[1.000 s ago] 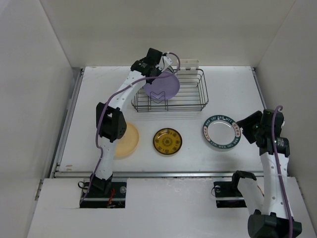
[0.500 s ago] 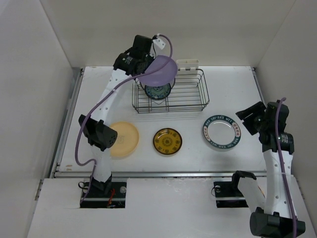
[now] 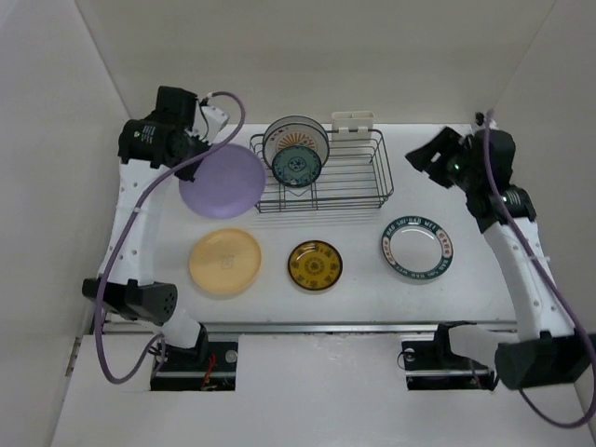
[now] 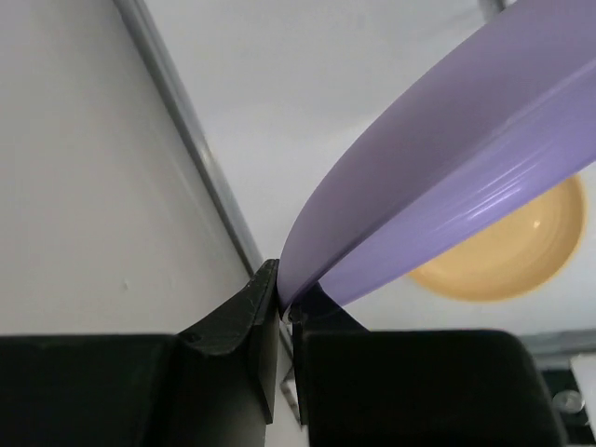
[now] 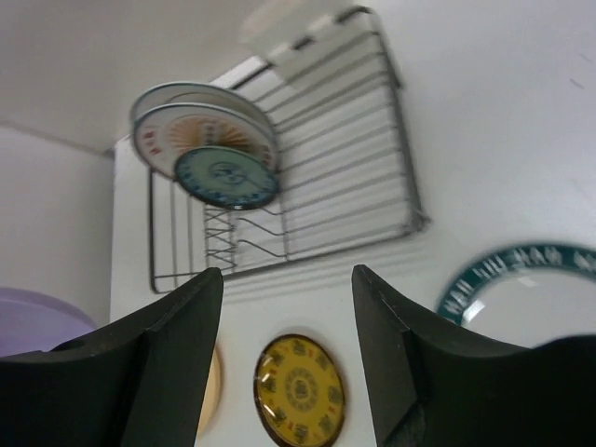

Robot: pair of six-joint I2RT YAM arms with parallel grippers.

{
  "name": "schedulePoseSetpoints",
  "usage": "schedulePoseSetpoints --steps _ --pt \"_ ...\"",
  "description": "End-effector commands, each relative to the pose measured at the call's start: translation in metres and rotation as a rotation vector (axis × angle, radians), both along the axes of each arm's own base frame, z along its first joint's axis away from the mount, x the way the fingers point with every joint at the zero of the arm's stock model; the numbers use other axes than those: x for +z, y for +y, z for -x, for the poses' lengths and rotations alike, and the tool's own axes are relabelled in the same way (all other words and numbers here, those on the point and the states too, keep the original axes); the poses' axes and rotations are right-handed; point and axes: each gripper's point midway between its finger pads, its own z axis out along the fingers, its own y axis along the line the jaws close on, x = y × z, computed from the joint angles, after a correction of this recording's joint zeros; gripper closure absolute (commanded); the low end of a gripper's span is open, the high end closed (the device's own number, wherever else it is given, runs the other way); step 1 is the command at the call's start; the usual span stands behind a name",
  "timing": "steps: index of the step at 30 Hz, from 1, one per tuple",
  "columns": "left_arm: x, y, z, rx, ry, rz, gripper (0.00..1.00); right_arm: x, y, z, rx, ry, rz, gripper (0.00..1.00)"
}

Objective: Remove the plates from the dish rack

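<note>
Top view: left gripper (image 4: pixel 285 296) pinches lavender plate (image 3: pixel 222 181) by its rim, clear of rack (image 3: pixel 377 177). Set-down step, by my read.
Next: lower onto yellow plate (image 3: pixel 224 263); right gripper (image 5: pixel 284 284) wide, empty.

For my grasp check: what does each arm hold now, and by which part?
The left fingers pinch the lavender plate by its rim; the right fingers are open, holding nothing.

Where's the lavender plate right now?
In the top view the lavender plate is on the left side, just left of the dish rack and beyond the pale yellow plate. Its rim is pinched in the left gripper.
</note>
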Motion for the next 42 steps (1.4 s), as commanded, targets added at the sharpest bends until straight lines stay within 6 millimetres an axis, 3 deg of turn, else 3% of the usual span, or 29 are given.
schedulePoseSetpoints --steps 1,3,4,5,6,7,8,10,13,14,15,16,17,18,20,21,23,24,27,30,31,33,37,38,42 --pt "-0.033 0.024 0.086 -0.057 0.316 -0.002 1.0 0.051 0.051 -0.051 0.189 -0.183 0.127 0.36" --pt "-0.052 0.033 0.114 -0.089 0.452 0.006 1.0 0.042 0.077 -0.07 0.265 -0.148 0.211 0.35" --pt "-0.078 0.035 0.127 -0.102 0.569 0.007 1.0 0.036 0.091 -0.091 0.298 -0.116 0.236 0.35" --pt "-0.089 0.037 0.136 -0.122 0.617 0.01 1.0 0.032 0.099 -0.099 0.331 -0.116 0.272 0.35" --pt "-0.1 0.038 0.138 -0.115 0.647 0.02 1.0 0.03 0.115 -0.103 0.365 -0.115 0.282 0.35" --pt "-0.11 0.039 0.141 -0.104 0.673 0.039 1.0 0.044 0.125 -0.111 0.381 -0.147 0.275 0.34" --pt "-0.122 0.038 0.146 -0.097 0.715 0.061 1.0 0.026 0.131 -0.124 0.403 -0.116 0.281 0.34" --pt "-0.136 0.03 0.143 -0.078 0.739 0.161 1.0 0.021 0.158 -0.127 0.489 -0.116 0.255 0.34" --pt "-0.159 0.029 0.144 -0.056 0.824 0.206 1.0 0.007 0.183 -0.146 0.538 -0.105 0.257 0.33" --pt "-0.168 0.031 0.147 -0.044 0.861 0.211 1.0 0.018 0.192 -0.152 0.554 -0.143 0.268 0.33" --pt "-0.174 0.032 0.145 -0.057 0.879 0.207 1.0 -0.005 0.197 -0.164 0.577 -0.11 0.289 0.33" --pt "-0.184 0.032 0.146 -0.052 0.932 0.209 1.0 -0.009 0.205 -0.169 0.593 -0.117 0.303 0.33" --pt "-0.19 0.032 0.139 -0.052 0.93 0.209 1.0 0.002 0.214 -0.172 0.618 -0.153 0.311 0.33" --pt "-0.195 0.034 0.139 -0.046 0.954 0.198 1.0 -0.022 0.217 -0.182 0.636 -0.112 0.334 0.33" --pt "-0.206 0.035 0.13 -0.03 0.99 0.192 1.0 -0.031 0.227 -0.189 0.673 -0.132 0.401 0.33" --pt "-0.21 0.039 0.124 -0.018 0.988 0.186 1.0 -0.023 0.229 -0.195 0.676 -0.167 0.421 0.33" --pt "-0.214 0.042 0.114 0.008 0.999 0.196 1.0 -0.043 0.238 -0.195 0.746 -0.166 0.466 0.41" --pt "-0.216 0.046 0.111 0.034 1.0 0.207 1.0 -0.037 0.251 -0.189 0.789 -0.205 0.465 0.42" --pt "-0.22 0.059 0.103 0.071 1.016 0.196 1.0 -0.046 0.271 -0.183 0.845 -0.231 0.506 0.43" --pt "-0.227 0.066 0.101 0.088 1.044 0.182 1.0 -0.067 0.282 -0.187 0.841 -0.219 0.55 0.42" --pt "-0.228 0.069 0.099 0.09 1.046 0.171 1.0 -0.083 0.285 -0.19 0.832 -0.189 0.568 0.4" --pt "-0.232 0.071 0.097 0.093 1.059 0.159 1.0 -0.091 0.286 -0.196 0.823 -0.185 0.574 0.39" --pt "-0.234 0.069 0.098 0.093 1.089 0.17 0.87 -0.101 0.284 -0.212 0.753 -0.173 0.585 0.36" --pt "-0.236 0.069 0.098 0.093 1.098 0.17 0.83 -0.091 0.278 -0.219 0.701 -0.183 0.596 0.36" --pt "-0.238 0.074 0.099 0.098 1.109 0.142 0.57 -0.101 0.286 -0.222 0.696 -0.183 0.591 0.33"
